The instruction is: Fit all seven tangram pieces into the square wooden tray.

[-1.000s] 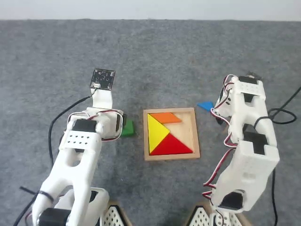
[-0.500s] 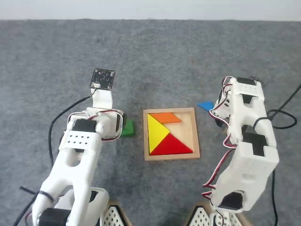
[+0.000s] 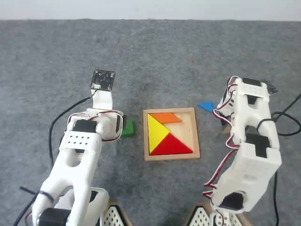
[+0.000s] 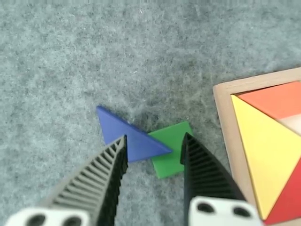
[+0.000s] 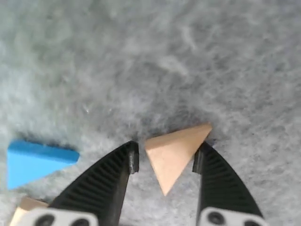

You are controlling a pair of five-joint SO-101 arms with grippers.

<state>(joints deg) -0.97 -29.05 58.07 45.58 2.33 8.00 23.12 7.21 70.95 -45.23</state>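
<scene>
The square wooden tray [image 3: 195, 134] lies between the arms and holds an orange piece [image 3: 165, 117], a yellow triangle [image 3: 156, 134] and a red triangle [image 3: 173, 145]. My left gripper [image 4: 154, 143] is open just over a dark blue triangle [image 4: 129, 137] and a green square [image 4: 171, 148], which touch each other on the carpet left of the tray [image 4: 223, 117]. My right gripper [image 5: 164, 157] is open, its fingers either side of a tan triangle [image 5: 173, 153]. A light blue triangle [image 5: 35, 160] lies near it, also seen off the tray's far right corner as the light blue triangle [image 3: 205, 105].
Grey carpet covers the whole table. Black cables [image 3: 287, 115] trail beside the right arm, and another cable [image 3: 59, 120] runs left of the left arm. A corner of the tray [image 5: 23, 207] shows in the right wrist view.
The right arm has shifted slightly to the right and rotated at the wrist. The left arm has not moved, and the tray's pieces stay as they were.
</scene>
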